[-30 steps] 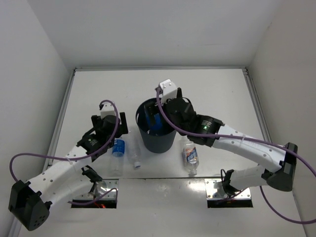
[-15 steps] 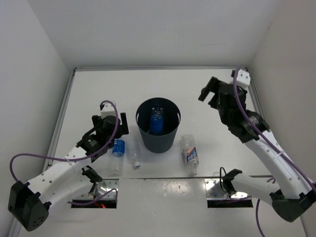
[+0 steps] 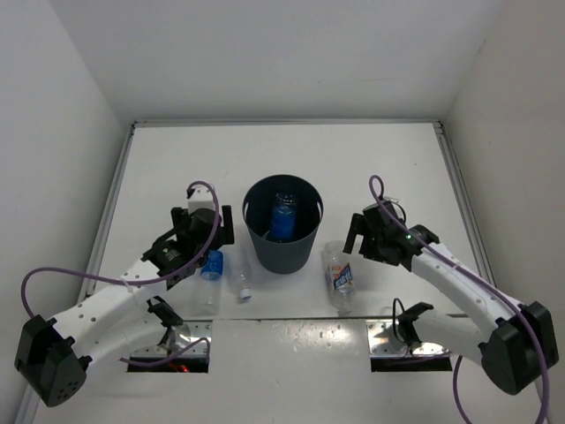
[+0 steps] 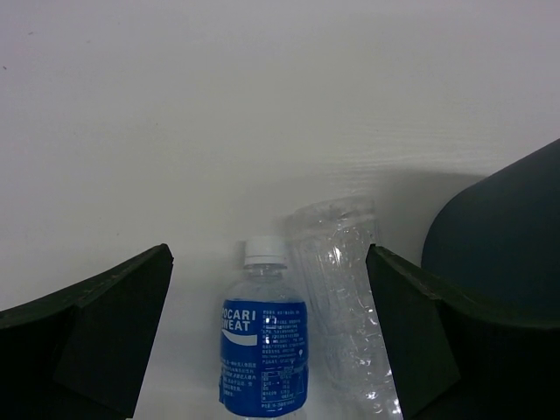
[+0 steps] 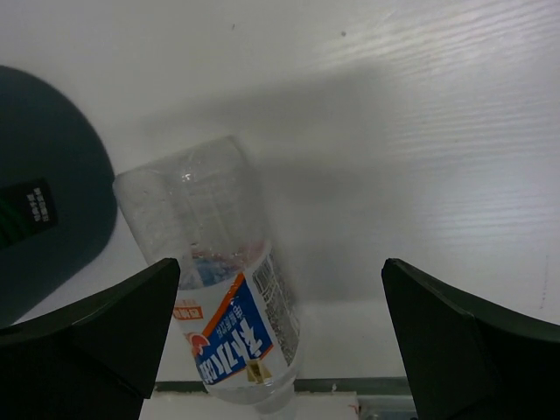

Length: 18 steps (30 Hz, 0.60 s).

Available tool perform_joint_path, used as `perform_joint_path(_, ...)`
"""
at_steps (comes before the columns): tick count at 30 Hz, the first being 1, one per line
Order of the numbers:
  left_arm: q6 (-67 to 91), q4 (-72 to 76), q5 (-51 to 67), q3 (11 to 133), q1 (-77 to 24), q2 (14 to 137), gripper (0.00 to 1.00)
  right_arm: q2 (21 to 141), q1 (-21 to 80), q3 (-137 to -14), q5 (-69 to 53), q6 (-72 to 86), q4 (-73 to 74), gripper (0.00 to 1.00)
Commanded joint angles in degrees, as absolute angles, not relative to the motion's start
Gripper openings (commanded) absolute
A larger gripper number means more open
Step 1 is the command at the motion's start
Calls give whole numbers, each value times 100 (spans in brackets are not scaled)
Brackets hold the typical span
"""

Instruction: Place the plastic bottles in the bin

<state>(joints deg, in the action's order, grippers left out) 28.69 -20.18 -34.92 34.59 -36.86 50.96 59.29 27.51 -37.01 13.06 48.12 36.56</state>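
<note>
Right gripper [image 3: 355, 240] swings in from the right, wide over the white-and-red bottle [image 3: 340, 278] by the bin [image 3: 282, 254]; left gripper [image 3: 219, 237] gapes over the blue-labelled bottle [image 3: 211, 265] towards the near edge; another bottle [image 3: 282, 219] sits binned.

Top view: bright, even, diffuse light from above. White bench [image 3: 177, 159] & walls [image 3: 53, 106] near wash-out; shadows faint, soft-edged. Bin [image 3: 282, 256] interior darker, esp. its 6 o'clock wall.

L wrist view: dimmer, greyish cast. Soft shadow on bench at 3 o'clock by bin. Blue-labelled bottle [image 4: 262, 354] label sharp, legible. Left end effector [image 4: 267, 258] near-black, no surface detail, at 7 & 5 o'clock.

R wrist view: streaky sheen on bench at 1–2 o'clock. Broad soft shadow at centre behind white-and-red-labelled bottle [image 5: 223, 306]; label slightly soft at 6 o'clock. Right end effector [image 5: 280, 262] dark, flat.
</note>
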Motion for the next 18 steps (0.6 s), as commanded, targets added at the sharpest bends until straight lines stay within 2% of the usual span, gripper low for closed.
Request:
perform_joint_path(1,2812,-2039,-3550,3717,-3797,5159,100,6344,2777,-3595,704,4852,3182,100)
perform_joint_path(17,2971,-2250,-4104,3718,-4386,5054,100,8006,3041,-3656,89,4737,2435,100)
perform_joint_path(18,2971,-2250,-4157,3718,-4386,5054,100,8129,2989,-3656,36,4737,2495,97)
